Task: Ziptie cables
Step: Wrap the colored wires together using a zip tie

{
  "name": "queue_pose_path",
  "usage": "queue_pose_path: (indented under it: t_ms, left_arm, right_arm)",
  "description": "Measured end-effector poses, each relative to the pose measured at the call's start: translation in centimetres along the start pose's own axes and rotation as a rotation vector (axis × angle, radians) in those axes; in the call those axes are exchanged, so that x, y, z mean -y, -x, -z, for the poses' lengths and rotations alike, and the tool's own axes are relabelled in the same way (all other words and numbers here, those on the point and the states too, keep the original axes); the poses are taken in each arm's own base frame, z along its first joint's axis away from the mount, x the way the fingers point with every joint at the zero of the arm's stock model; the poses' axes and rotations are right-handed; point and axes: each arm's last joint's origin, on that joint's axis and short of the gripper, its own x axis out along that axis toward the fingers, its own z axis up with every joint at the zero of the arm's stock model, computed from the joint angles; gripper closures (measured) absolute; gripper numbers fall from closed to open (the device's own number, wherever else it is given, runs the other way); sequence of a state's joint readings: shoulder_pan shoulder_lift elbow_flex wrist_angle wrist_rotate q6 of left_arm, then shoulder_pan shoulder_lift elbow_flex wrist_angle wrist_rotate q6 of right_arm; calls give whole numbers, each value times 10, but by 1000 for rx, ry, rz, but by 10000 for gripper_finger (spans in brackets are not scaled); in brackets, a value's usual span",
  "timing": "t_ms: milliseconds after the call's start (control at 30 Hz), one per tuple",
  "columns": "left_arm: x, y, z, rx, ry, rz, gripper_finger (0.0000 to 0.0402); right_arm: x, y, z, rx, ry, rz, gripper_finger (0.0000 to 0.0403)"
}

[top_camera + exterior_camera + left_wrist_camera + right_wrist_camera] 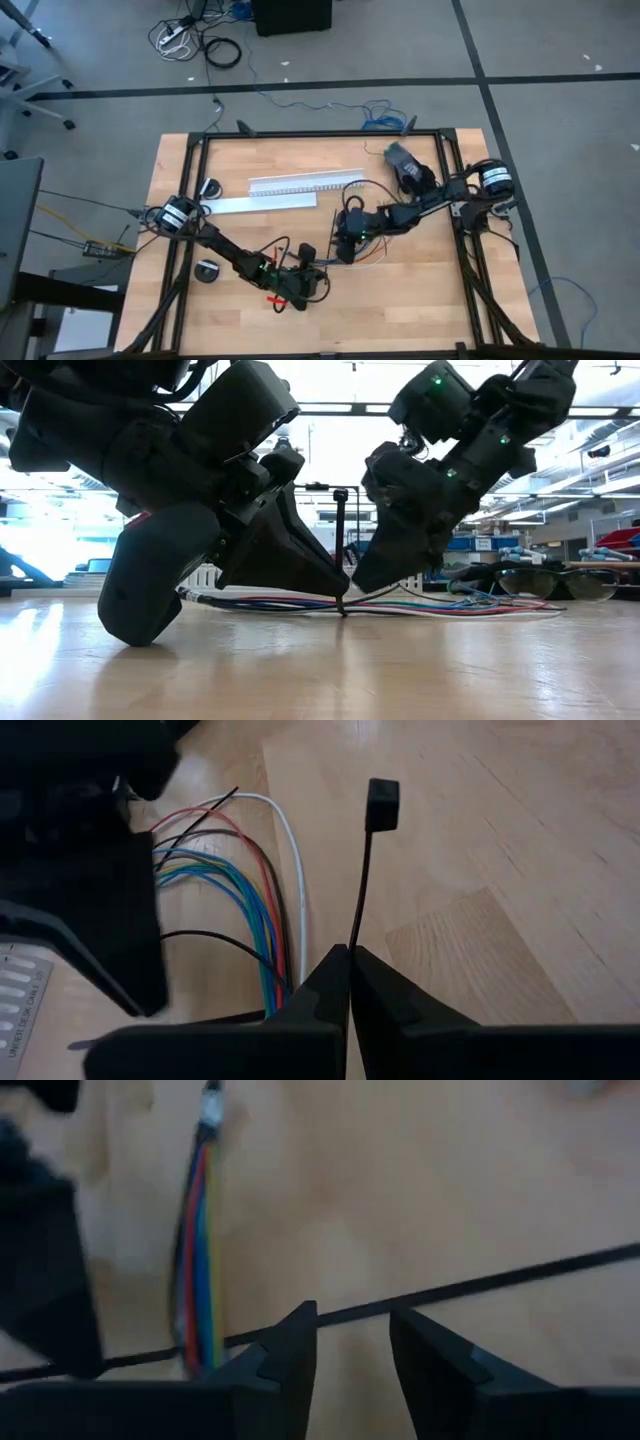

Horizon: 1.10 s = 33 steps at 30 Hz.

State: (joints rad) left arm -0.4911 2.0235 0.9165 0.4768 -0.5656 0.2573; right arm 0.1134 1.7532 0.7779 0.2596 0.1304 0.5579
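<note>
Here the left gripper (349, 982) is clamped on the ziptie (362, 880); right gripper (352, 1342) apart over the cables (197, 1240)

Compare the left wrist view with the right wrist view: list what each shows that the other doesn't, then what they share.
Only the left wrist view shows the ziptie's square head standing free above the table, with the left gripper shut on the strip, and a white wire curving beside the cables.

Only the right wrist view shows the strip running long across the wood, passing the open right gripper.

Both show the coloured cables, the black ziptie and the wooden tabletop.
</note>
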Motion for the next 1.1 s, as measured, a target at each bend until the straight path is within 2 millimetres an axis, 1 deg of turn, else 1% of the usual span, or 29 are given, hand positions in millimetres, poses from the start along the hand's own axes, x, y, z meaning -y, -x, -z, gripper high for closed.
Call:
queue_pose_path:
  t_ms: [67, 133, 200, 267, 300, 367, 433, 500, 567, 733, 833, 967, 1033, 1100]
  left_arm:
    - [0, 0, 0, -1, -1, 0, 401]
    - [0, 0, 0, -3, -1, 1, 402]
    - [0, 0, 1, -11, -5, 3, 402]
    - [0, 0, 1, -12, -3, 3, 402]
    - [0, 0, 1, -12, -3, 3, 402]
    - [0, 0, 1, -12, 3, 1, 401]
    - [0, 0, 1, -10, 5, -2, 401]
    - [0, 0, 0, -8, 6, -4, 401]
    - [0, 0, 0, -3, 5, -6, 402]
    - [1, 2, -2, 3, -47, -48, 401]
    - [1, 2, -5, 26, -75, -67, 402]
    - [3, 4, -11, 34, -115, -86, 402]
    - [3, 3, -12, 34, -107, -89, 401]
    - [2, 2, -11, 27, -86, -90, 401]
  right_arm:
    - [10, 9, -3, 39, -18, 18, 284]
    - [25, 16, -4, 79, -51, 2, 288]
    - [45, 21, -1, 104, -101, -77, 290]
    - [59, 27, 4, 148, -145, -223, 291]
    - [63, 31, 6, 177, -152, -305, 291]
    - [62, 39, 11, 239, -116, -436, 292]
    - [62, 48, 16, 286, -70, -488, 292]
    - [60, 50, 16, 326, -21, -492, 292]
    - [63, 49, 17, 319, 8, -472, 290]
    - [74, 42, 22, 276, 29, -341, 282]
    - [78, 40, 24, 271, 12, -264, 279]
    - [79, 40, 24, 258, -82, -252, 282]
    - [79, 40, 25, 250, -129, -255, 283]
    - [76, 39, 27, 241, -133, -259, 283]
